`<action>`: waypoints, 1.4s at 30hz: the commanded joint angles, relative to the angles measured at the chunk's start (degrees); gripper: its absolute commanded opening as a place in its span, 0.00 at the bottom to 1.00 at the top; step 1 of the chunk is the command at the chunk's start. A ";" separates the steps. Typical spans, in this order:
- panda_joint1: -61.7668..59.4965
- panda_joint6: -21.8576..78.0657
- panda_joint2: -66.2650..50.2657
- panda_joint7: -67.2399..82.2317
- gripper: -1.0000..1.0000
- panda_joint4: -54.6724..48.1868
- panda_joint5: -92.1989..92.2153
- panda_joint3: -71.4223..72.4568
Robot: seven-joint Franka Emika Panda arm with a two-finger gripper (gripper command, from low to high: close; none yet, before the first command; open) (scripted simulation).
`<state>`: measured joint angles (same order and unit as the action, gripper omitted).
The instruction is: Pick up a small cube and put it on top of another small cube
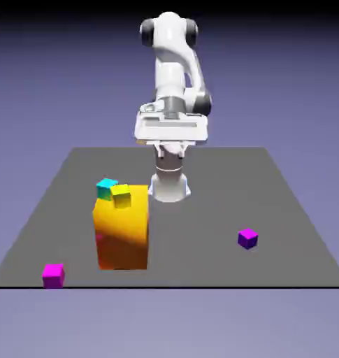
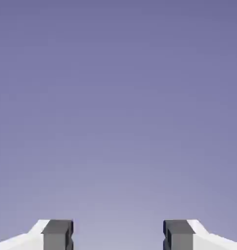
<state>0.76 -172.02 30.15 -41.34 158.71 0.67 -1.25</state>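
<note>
While the white arm (image 1: 170, 84) stands folded at the far edge of the grey table (image 1: 270, 182), nothing on the table is being touched. Its pincer (image 2: 118, 234) is spread and empty; the hand view shows only plain violet backdrop between the two grey fingertips (image 2: 57, 234), so it appears to point out level, not down at the table. A tall orange block (image 1: 121, 227) stands toward the exterior view's left, the biggest object present. On its top sit the cyan cube (image 1: 105, 187) and a yellow cube (image 1: 121, 196), touching or nearly so. A darker purple cube (image 1: 247, 238) lies well apart toward the exterior view's right. The magenta cube (image 1: 53, 275), the one to be picked up, rests alone near the front left corner of the table. It looks rigid, light and flat-sided, so a pinch from above across two opposite faces should hold it. Setting it on the cyan cube will be tight, with the yellow cube crowding alongside.
</note>
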 commanded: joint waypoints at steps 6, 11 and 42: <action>0.36 9.90 -12.46 5.55 0.50 -11.39 3.33 -6.21; 0.67 18.15 -22.84 10.17 0.50 -20.88 6.11 -11.38; 2.55 69.30 -87.21 38.81 0.50 -79.73 23.33 -43.46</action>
<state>3.31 -102.72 -57.06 -2.53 78.98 24.00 -44.71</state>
